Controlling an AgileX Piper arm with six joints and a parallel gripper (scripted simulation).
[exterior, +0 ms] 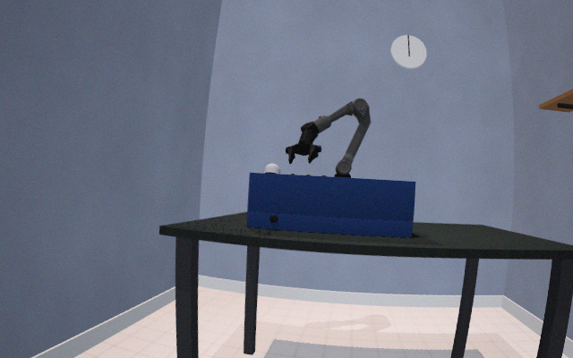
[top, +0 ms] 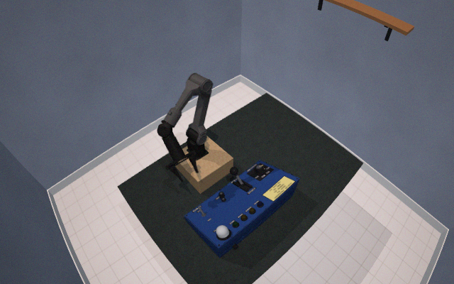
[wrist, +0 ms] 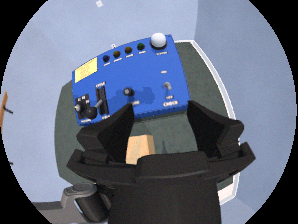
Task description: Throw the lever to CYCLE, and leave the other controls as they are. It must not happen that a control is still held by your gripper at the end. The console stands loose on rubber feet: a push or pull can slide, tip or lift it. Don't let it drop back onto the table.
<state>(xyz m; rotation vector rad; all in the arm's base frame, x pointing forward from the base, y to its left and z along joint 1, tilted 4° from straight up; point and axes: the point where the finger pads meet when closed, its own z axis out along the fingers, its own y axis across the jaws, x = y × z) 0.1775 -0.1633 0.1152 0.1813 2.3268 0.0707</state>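
The blue console (top: 241, 206) stands on the dark table mat. Its lever, with a black ball knob (top: 234, 171), rises from a slot in the back half of the top. It also shows in the wrist view (wrist: 101, 102). My gripper (top: 184, 165) is open and empty. It hangs above the left side of the wooden block, behind and to the left of the console and well apart from the lever. In the exterior view the gripper (exterior: 303, 154) is above and behind the console (exterior: 331, 203). In the wrist view the open fingers frame the console's near edge.
The console top also carries a small black knob (top: 222, 196), a toggle (top: 201, 211), a white dome button (top: 223, 232), a row of round buttons (top: 248, 214), a gated control (top: 260, 170) and a yellow label (top: 279, 188). The arm's base sits on a wooden block (top: 203, 165).
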